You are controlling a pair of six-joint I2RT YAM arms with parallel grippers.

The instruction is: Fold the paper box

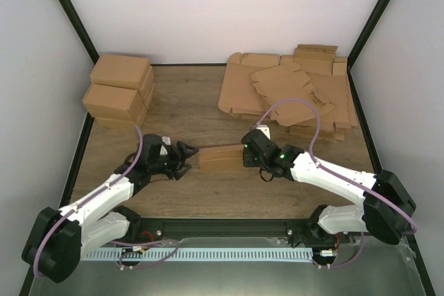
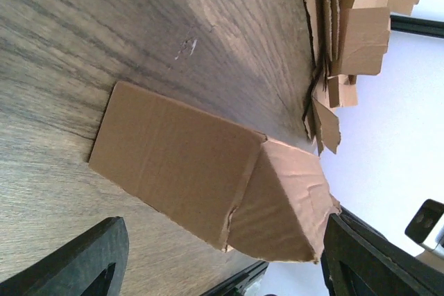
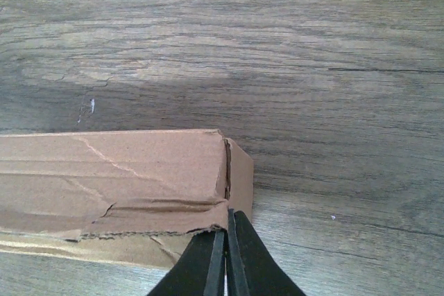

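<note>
The paper box (image 1: 220, 157) lies folded into a shallow brown carton in the middle of the table, between my two grippers. My left gripper (image 1: 189, 159) is just left of it, open. In the left wrist view the box (image 2: 180, 164) sits ahead of the spread black fingers (image 2: 76, 261), its creased end close to the right-hand finger. My right gripper (image 1: 244, 158) is at the box's right end. In the right wrist view its fingers (image 3: 227, 221) are pressed together, tips against the box's (image 3: 118, 171) near corner, with a rough lid edge beside them.
A stack of finished brown cartons (image 1: 119, 91) stands at the back left. A pile of flat cardboard blanks (image 1: 291, 91) covers the back right, its edge also showing in the left wrist view (image 2: 347, 39). White walls with black frame posts close the table in.
</note>
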